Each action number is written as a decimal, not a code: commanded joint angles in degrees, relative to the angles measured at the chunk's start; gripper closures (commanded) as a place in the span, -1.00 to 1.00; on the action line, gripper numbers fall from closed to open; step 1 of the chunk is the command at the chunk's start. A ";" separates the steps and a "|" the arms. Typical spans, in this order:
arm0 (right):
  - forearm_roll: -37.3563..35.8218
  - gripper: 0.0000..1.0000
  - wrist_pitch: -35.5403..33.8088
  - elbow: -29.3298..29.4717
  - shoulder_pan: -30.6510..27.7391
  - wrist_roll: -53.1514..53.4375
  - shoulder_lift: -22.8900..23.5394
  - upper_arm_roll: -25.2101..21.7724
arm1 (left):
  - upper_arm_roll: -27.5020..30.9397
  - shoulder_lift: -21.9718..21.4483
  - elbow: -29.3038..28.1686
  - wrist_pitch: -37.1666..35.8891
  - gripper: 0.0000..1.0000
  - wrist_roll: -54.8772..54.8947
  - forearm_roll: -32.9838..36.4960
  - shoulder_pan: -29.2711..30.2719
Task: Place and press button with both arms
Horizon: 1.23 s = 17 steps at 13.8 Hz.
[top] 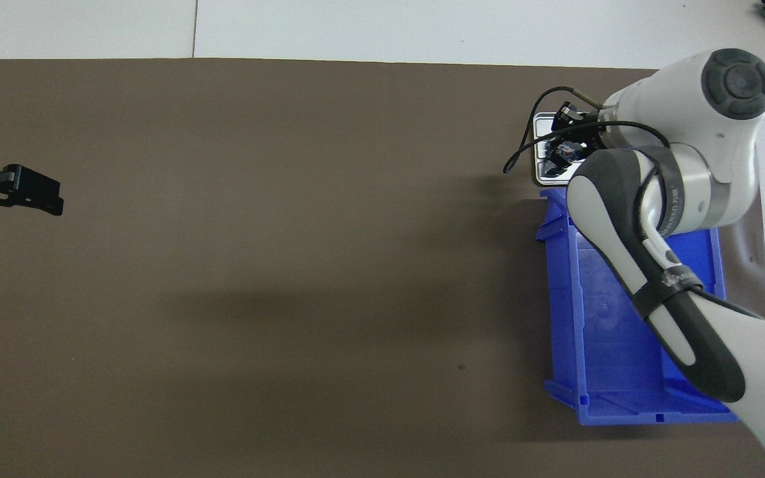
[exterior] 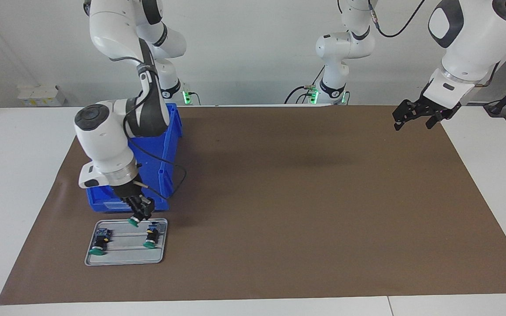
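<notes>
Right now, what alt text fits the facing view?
The right claw is shut on a green-capped button over a grey tray holding two similar buttons, just in front of a blue bin. The left claw waits open above the brown mat.

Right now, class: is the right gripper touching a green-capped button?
Touching: the facing view shows the right gripper shut on the button over the tray.

right arm [exterior: 103, 145] – bent low, jaws closed | left arm [exterior: 468, 48] – raised, waiting, jaws spread
</notes>
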 commanded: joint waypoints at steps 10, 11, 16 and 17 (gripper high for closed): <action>-5.26 1.00 -4.45 2.94 22.60 65.44 1.98 -0.15 | 0.07 -1.76 -2.15 0.65 -1.00 -0.45 0.53 0.05; -5.70 1.00 -6.47 5.48 24.71 69.13 4.52 -0.06 | 0.07 -1.76 -2.15 0.65 -1.00 -0.36 0.44 0.05; -6.85 1.00 -8.87 13.15 29.03 81.64 12.27 -0.06 | 0.07 -1.76 -2.15 0.65 -1.00 -0.36 0.44 0.05; -6.76 1.00 -8.87 13.15 29.38 83.22 12.80 0.03 | 0.07 -1.76 -2.15 0.56 -1.00 -0.36 0.53 0.05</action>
